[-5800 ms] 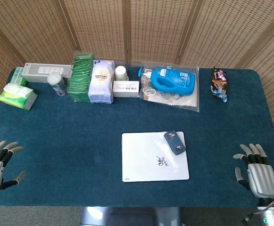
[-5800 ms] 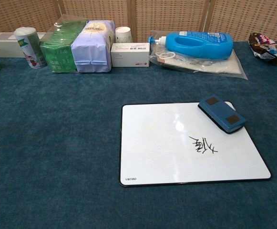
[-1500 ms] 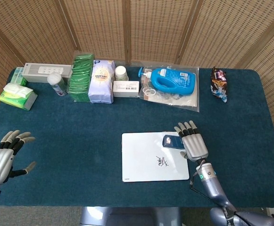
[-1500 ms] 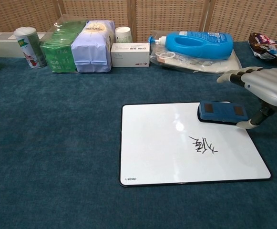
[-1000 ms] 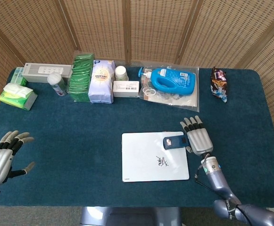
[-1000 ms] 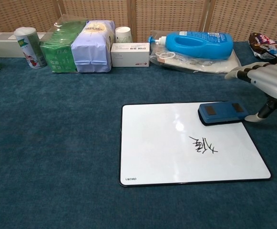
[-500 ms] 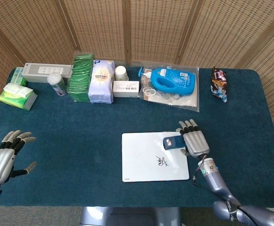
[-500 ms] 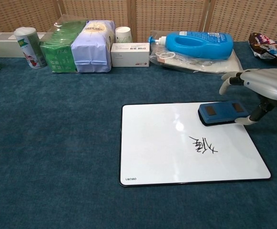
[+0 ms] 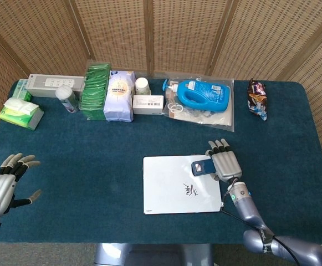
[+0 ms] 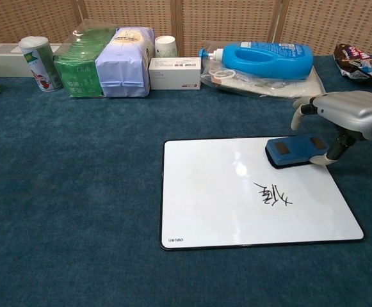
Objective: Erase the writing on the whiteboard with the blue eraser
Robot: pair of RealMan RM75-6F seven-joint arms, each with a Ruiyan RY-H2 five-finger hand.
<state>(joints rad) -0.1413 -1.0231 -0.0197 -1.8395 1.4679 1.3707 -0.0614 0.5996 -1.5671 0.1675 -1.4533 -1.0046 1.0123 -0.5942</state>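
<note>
My right robot hand arches over the blue eraser, fingers apart, to grip it for wiping the whiteboard.

The whiteboard carries a brand name at its near left corner (small print). A handwritten black character stands mid-board, unreadable.

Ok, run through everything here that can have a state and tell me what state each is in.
whiteboard: flat on the table, writing unerased.
blue eraser: lying on the whiteboard's far right corner, not lifted.
right hand: fingers arched over the eraser, thumb at its right end.
left hand: fingers spread, holding nothing.
blue detergent bottle: lying on its side.
</note>
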